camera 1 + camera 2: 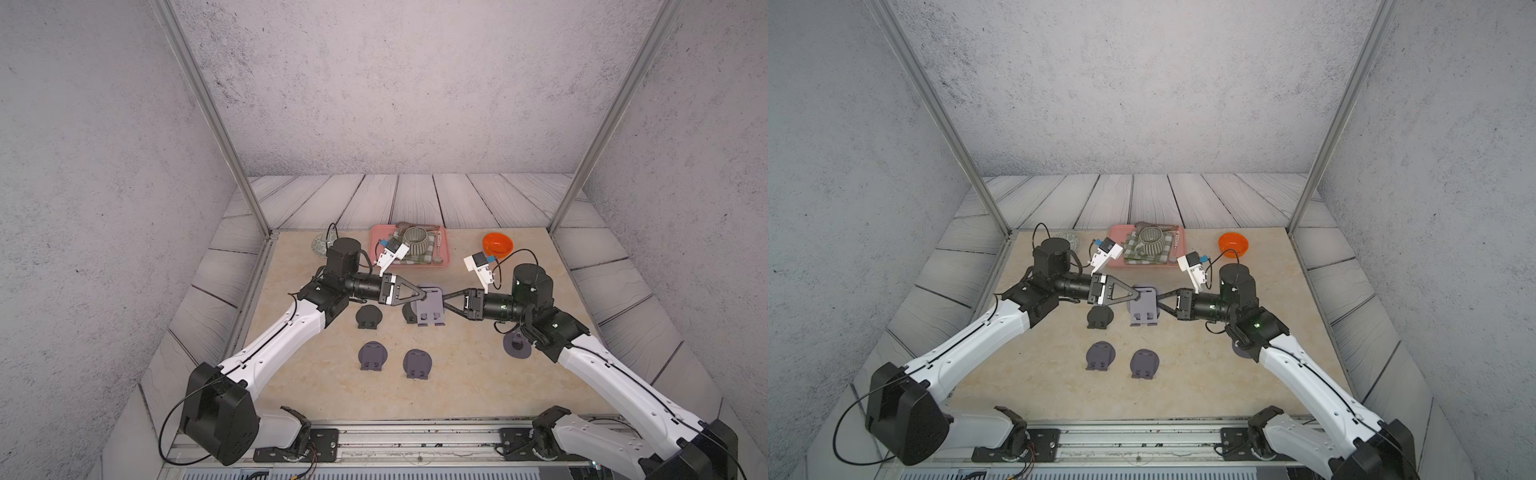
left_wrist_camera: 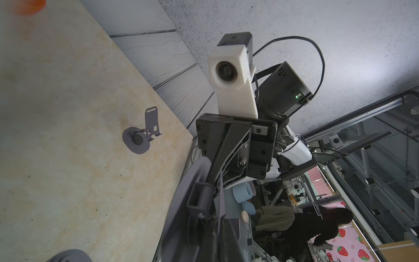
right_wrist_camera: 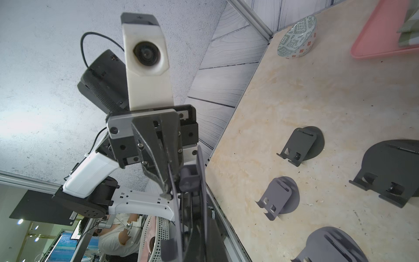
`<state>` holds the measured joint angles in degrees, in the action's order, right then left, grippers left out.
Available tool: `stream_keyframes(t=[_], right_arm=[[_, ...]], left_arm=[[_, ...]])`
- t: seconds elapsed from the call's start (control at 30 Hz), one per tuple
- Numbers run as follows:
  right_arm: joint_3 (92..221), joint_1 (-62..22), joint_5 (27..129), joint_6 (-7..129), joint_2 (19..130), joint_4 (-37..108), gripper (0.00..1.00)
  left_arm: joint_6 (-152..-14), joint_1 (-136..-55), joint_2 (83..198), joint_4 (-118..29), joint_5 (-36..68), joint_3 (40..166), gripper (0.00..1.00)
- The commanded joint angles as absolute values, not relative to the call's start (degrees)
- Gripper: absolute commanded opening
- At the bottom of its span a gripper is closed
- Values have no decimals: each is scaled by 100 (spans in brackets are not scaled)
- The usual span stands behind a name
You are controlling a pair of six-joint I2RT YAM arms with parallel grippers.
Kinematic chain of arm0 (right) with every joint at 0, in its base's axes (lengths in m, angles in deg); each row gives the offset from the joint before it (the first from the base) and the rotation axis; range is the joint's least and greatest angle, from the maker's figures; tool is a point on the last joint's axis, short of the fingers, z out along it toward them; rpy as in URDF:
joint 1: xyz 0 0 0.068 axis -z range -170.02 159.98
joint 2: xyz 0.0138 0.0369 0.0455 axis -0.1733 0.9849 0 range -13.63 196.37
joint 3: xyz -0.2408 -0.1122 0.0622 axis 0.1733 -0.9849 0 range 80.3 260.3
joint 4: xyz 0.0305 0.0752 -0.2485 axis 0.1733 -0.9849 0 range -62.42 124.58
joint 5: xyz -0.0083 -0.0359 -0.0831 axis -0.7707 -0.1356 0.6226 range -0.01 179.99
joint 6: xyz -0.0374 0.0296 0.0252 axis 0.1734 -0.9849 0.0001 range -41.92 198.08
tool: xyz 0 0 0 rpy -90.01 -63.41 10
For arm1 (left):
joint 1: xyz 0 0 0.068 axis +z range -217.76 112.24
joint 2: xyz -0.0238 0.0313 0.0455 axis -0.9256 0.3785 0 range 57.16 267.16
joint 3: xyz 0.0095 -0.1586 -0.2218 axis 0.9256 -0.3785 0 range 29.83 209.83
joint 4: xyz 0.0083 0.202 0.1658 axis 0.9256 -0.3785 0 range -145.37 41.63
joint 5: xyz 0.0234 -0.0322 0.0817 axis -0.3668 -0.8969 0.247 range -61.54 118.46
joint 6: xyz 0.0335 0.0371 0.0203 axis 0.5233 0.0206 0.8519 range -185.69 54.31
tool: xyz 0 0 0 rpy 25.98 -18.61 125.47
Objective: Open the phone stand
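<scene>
A grey phone stand [image 1: 430,305] [image 1: 1143,308] hangs above the middle of the table between both arms. My left gripper [image 1: 422,296] [image 1: 1135,296] is shut on its left upper edge. From the other side, my right gripper [image 1: 446,302] [image 1: 1159,302] is shut on its right edge. In the left wrist view the stand [image 2: 184,204] fills the space at the left gripper [image 2: 212,229], its two plates a little apart at the hinge. The right wrist view shows the stand's plates [image 3: 201,181] edge-on around the right gripper [image 3: 188,226].
Several folded stands lie on the table [image 1: 368,316] [image 1: 372,356] [image 1: 417,363], and an opened stand [image 1: 517,345] [image 2: 145,133] sits under the right arm. At the back are a pink tray [image 1: 443,261] with a cup, an orange bowl [image 1: 497,244] and a patterned bowl [image 1: 321,245].
</scene>
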<state>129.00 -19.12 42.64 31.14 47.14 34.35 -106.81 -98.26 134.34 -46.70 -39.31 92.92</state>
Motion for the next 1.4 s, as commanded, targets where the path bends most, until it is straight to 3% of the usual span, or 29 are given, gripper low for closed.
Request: stream_keyframes(t=[0.0,0.13,0.4,0.63,0.9,1.2,1.37], right_arm=[[12592,-2086,4206,3160,5089,3067,0],[12530,-2094,4174,3288,5256,2864,0],[12410,-2101,4070,3367,5609,2786,0],[12380,-2126,3948,3572,5894,2582,0],[12389,-2155,3840,3680,6122,2435,0],[12311,-2224,3608,3460,6412,2795,0],[12327,-2292,3602,3448,6459,2794,0]], left_arm=[[-10329,-9960,13377,-4311,-3746,10087,0],[-9469,-9881,13431,-5277,-3383,10865,0],[-9514,-9607,13388,-4826,-2985,11262,0],[-9873,-9474,13476,-4171,-3225,11473,0],[-8068,-9478,13159,-5516,-2609,11795,0],[-8383,-9472,12852,-3949,-1954,11007,0],[-8685,-9369,13065,-3472,-1627,11209,0]])
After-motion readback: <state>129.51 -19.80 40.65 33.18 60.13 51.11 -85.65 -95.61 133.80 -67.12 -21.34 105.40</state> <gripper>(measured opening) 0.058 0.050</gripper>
